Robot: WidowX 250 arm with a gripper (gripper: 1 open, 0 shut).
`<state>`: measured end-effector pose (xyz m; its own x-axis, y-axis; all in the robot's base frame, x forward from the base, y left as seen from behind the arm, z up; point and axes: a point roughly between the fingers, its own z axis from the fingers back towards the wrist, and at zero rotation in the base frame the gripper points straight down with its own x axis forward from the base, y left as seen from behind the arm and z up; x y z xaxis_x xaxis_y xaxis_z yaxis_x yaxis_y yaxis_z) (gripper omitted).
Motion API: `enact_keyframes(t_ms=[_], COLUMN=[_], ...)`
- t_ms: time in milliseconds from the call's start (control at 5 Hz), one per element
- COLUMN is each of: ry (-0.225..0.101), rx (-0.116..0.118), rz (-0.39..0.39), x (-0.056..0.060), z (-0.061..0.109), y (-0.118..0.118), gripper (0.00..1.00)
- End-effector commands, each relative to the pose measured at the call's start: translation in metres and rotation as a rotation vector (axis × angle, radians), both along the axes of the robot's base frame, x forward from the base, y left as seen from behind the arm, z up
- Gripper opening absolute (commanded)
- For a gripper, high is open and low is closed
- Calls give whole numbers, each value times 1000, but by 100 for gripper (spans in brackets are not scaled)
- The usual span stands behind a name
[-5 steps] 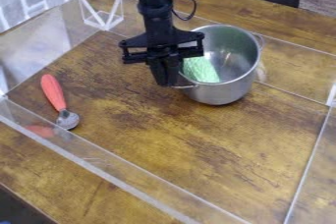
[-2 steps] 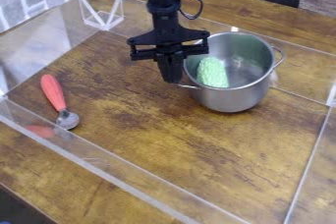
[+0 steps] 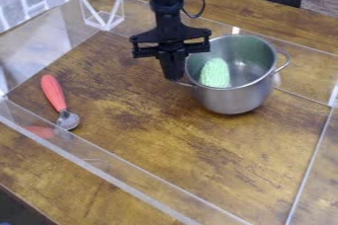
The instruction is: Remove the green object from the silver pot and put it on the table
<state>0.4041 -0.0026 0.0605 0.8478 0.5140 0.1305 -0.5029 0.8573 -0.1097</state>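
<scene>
The green object (image 3: 211, 71) lies inside the silver pot (image 3: 235, 73), long axis running from upper left to lower right. The gripper (image 3: 175, 72), jaws closed on the pot's left handle, points down at the pot's left rim above the table (image 3: 158, 140).

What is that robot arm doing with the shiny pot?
The robot is supposed to take the green object out of the silver pot and put it on the table. Right now the green object lies inside the pot. The gripper points down at the pot's near rim with its jaws shut, and it holds the pot by its left handle. A red-handled spoon lies off to the side.
</scene>
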Motion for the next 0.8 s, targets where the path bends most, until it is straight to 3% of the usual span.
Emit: enact_keyframes(t_ms=[0,600], ry=[-39,-24], rx=[7,21], rz=[3,44], x=[8,12], z=[13,7], y=[2,13], gripper=[0,0])
